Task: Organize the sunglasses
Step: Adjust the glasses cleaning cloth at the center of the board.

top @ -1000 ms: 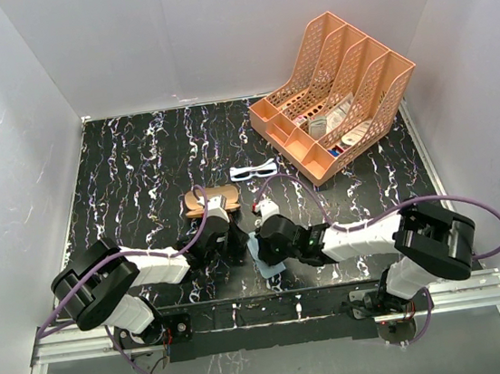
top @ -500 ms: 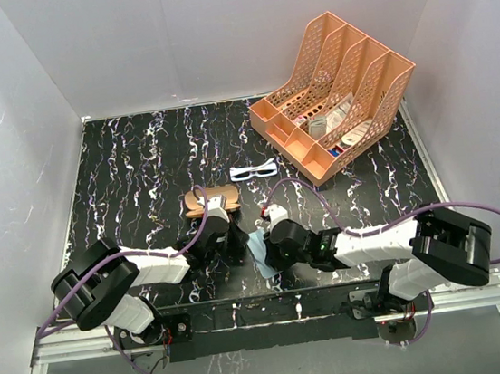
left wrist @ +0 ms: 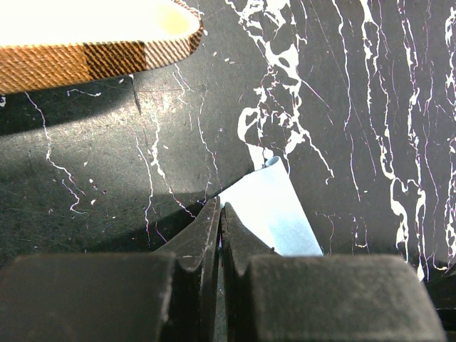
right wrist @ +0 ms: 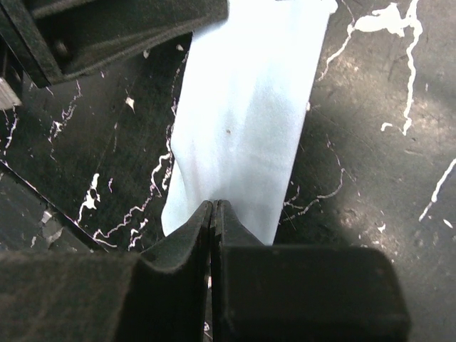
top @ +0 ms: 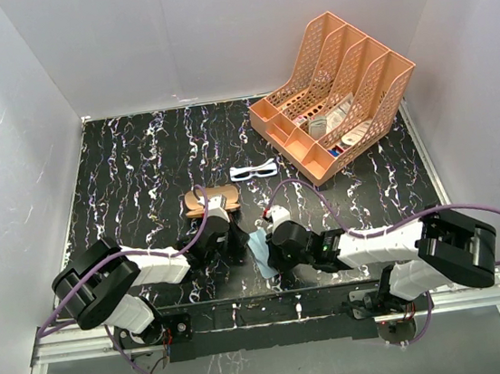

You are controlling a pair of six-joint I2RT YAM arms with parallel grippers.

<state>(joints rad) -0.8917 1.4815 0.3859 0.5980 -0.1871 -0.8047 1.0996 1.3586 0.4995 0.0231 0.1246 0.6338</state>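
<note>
The sunglasses (top: 254, 170), white-framed with bluish lenses, lie on the black marbled table (top: 138, 164) beyond both arms, with nothing touching them. A brown plaid case (top: 210, 199) sits just ahead of my left gripper (top: 241, 243); in the left wrist view it is the case (left wrist: 92, 43) at the top. Between the two grippers lies a light blue cloth (top: 262, 251). My left gripper (left wrist: 219, 206) is shut with the cloth's (left wrist: 274, 214) edge at its tips. My right gripper (right wrist: 214, 203) is shut, sliding over the opposite end of the cloth (right wrist: 242, 121).
An orange desk organizer (top: 334, 90) with small items in it stands at the back right, close to the sunglasses. White walls enclose the table on three sides. The left gripper's body (right wrist: 121, 28) sits just past the cloth in the right wrist view.
The right arm has stretched out lower and its elbow has swung right, with its gripper staying at the cloth. More of the cloth shows now. The left arm has held still.
</note>
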